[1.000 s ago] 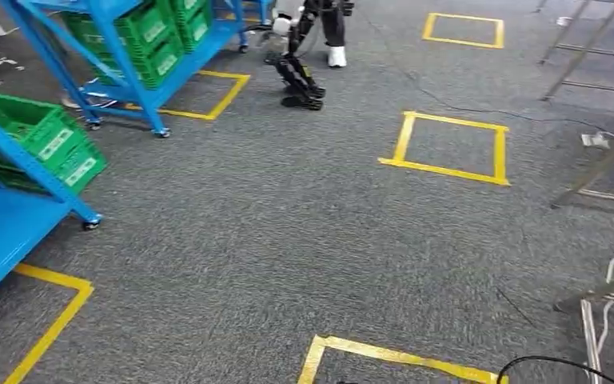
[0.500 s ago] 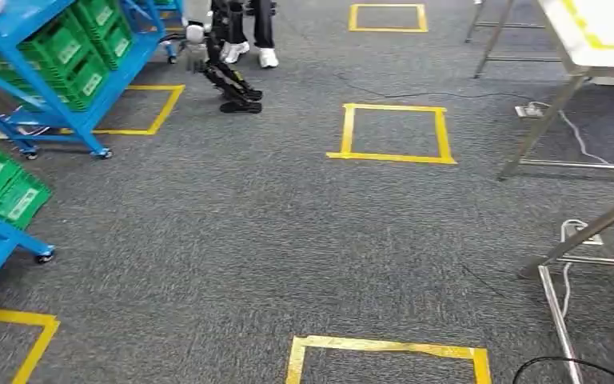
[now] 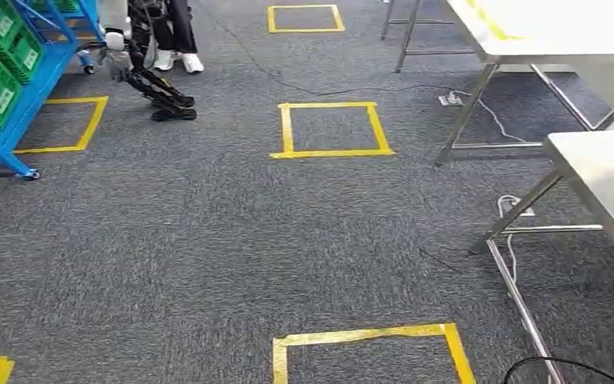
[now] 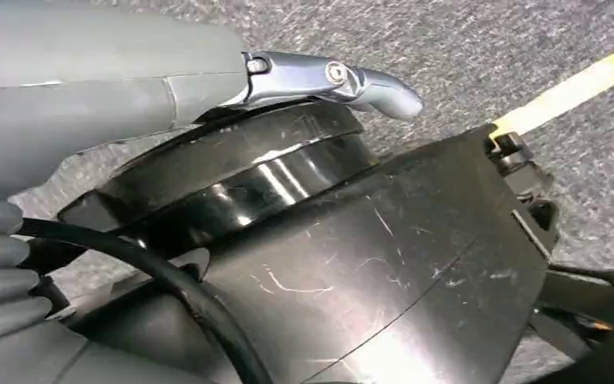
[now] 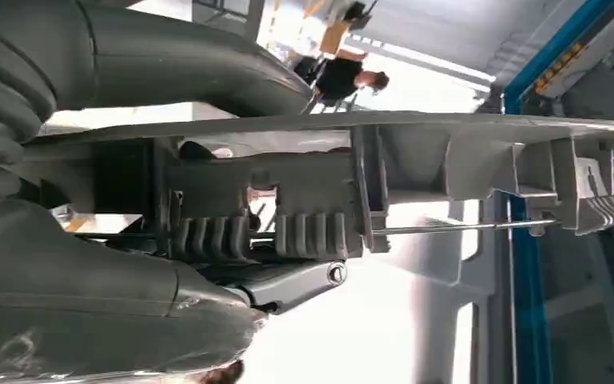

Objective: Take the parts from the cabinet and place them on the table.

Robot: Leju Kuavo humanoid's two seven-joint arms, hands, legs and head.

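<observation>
- Right hand (image 5: 232, 240), in the right wrist view, grasps a long grey moulded plastic part (image 5: 464, 172), thumb on one side, fingers on the other.
- Left hand (image 4: 112, 88), in the left wrist view, hangs beside dark body parts; whether it is clenched I cannot tell.
- Head view: the steel-legged white table (image 3: 592, 172) stands right of the yellow taped floor square (image 3: 332, 128); the blue cabinet (image 3: 16, 104) stands left. Judged best: approach squarely, part level.
</observation>
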